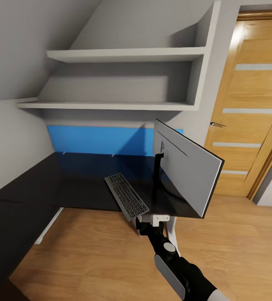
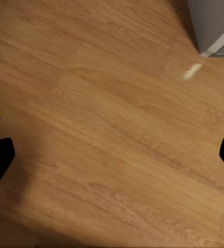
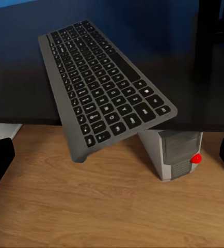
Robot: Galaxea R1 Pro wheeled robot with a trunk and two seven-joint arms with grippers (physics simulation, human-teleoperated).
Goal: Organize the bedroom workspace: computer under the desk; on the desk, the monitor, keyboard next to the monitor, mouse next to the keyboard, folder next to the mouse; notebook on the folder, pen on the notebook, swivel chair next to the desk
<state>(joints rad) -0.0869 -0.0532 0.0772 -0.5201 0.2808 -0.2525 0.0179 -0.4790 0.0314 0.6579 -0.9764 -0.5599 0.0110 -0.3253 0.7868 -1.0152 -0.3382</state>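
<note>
The keyboard (image 1: 126, 195) lies slanted on the glossy black desk (image 1: 69, 179), its near end sticking out past the front edge. To its right the monitor (image 1: 188, 167) stands on the desk's right end, silver-grey back turned to me. My right gripper (image 1: 152, 220) is just below and in front of the keyboard's overhanging end. In the right wrist view the gripper (image 3: 112, 160) is open, with the keyboard (image 3: 104, 88) ahead of it, apart from both fingertips. The computer (image 3: 176, 152) stands under the desk (image 3: 19, 88), red light showing. My left gripper (image 2: 112, 160) is open over bare wood floor.
White wall shelves (image 1: 123, 54) hang above the desk, and a blue panel (image 1: 98, 140) lines its back. An oak door (image 1: 249, 117) is at the right. A white desk leg (image 1: 48, 228) stands at the left. A grey-white object (image 2: 215, 26) sits on the floor.
</note>
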